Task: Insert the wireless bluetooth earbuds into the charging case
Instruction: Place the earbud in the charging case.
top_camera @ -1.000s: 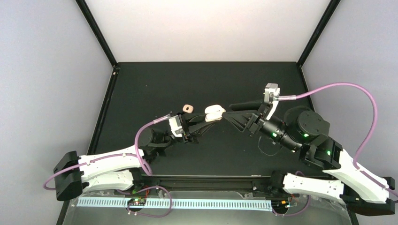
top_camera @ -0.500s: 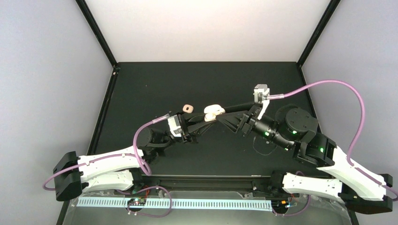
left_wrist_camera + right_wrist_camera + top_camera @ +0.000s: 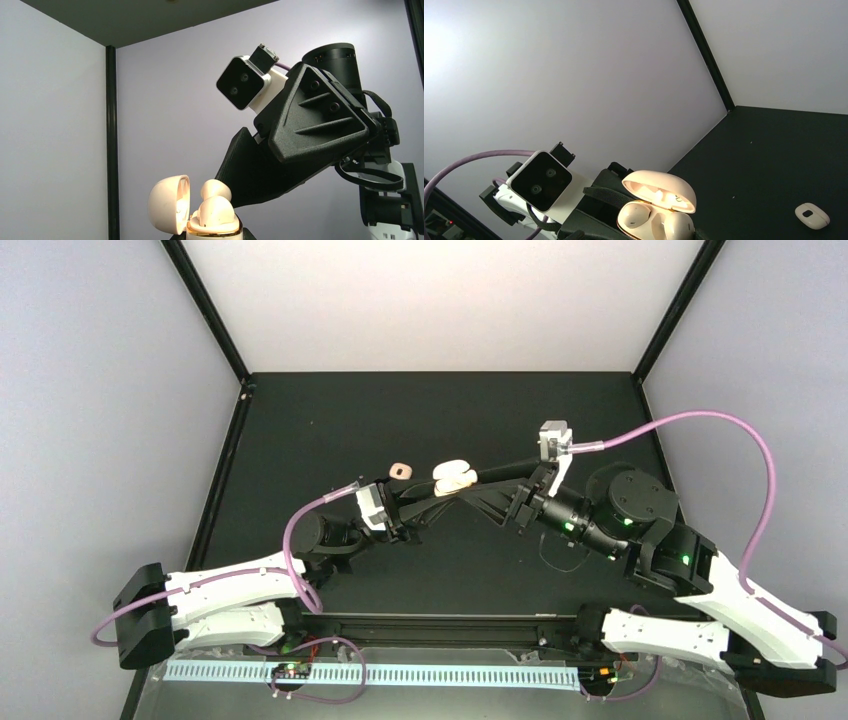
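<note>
Seating step, late on by the look of it. Noted in left gripper (image 3: 438,496): case (image 3: 214,227), clamped at its base, held up off the table (image 3: 330,420), lid (image 3: 169,204) hinged open. Seen inside: two earbuds (image 3: 216,210), side by side, heads standing proud of the case (from the right wrist view both in their wells, depth of seating not readable). No other earbuds found in any view. Right gripper (image 3: 478,483) set close against the case from the opposite side, tips just beside the earbuds; cannot tell whether spread or pinching anything, tips being hidden behind the earbuds in the left wrist view and out of frame in its own. Also on the table, well apart from the case: small flat cream piece (image 3: 812,216). Judged next: press any high earbud straight down into its well, lightly, then back off and tip the lid shut. Calls for a steady left hold throughout.
</note>
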Available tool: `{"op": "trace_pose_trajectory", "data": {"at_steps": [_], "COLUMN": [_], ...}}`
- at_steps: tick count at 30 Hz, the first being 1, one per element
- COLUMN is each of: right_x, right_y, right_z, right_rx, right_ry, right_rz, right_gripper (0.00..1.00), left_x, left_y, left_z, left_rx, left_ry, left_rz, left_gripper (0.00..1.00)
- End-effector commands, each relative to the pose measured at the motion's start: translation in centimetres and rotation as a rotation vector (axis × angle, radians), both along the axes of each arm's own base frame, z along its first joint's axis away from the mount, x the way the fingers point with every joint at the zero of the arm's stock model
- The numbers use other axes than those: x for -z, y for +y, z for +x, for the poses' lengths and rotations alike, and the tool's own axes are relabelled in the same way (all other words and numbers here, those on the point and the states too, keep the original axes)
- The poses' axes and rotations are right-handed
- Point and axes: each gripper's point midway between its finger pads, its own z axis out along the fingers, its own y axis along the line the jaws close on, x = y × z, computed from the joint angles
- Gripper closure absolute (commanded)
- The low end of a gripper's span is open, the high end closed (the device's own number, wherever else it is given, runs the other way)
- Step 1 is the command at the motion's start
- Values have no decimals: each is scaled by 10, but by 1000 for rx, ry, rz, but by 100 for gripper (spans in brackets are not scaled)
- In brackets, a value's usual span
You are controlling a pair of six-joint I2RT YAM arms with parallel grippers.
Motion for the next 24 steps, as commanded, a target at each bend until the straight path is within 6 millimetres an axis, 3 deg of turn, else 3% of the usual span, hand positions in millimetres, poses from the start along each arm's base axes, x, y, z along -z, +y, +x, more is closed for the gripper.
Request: {"op": "trace_pose_trajectory", "data": {"at_steps": [1, 8, 16, 24], "right_x": [-13, -17, -17, -18], "right_y": [4, 4, -12, -7], "right_z": [-8, -13, -8, -10], "right_rx": [-50, -79, -16, -36], "right_ry": [-14, -24, -24, -27], "right_rz": [31, 48, 59, 57], "right_gripper": [45, 45, 44, 44], "left_x": [-25, -23, -25, -24], "left_y": [10, 9, 14, 13], "left_z": [-8, -6, -3, -3], "left_rx": [10, 0, -26, -20], "left_ry": [-33, -29, -17, -16], "left_rz": [-71, -67, -80, -75], "left_gripper": [98, 98, 98, 99]}}
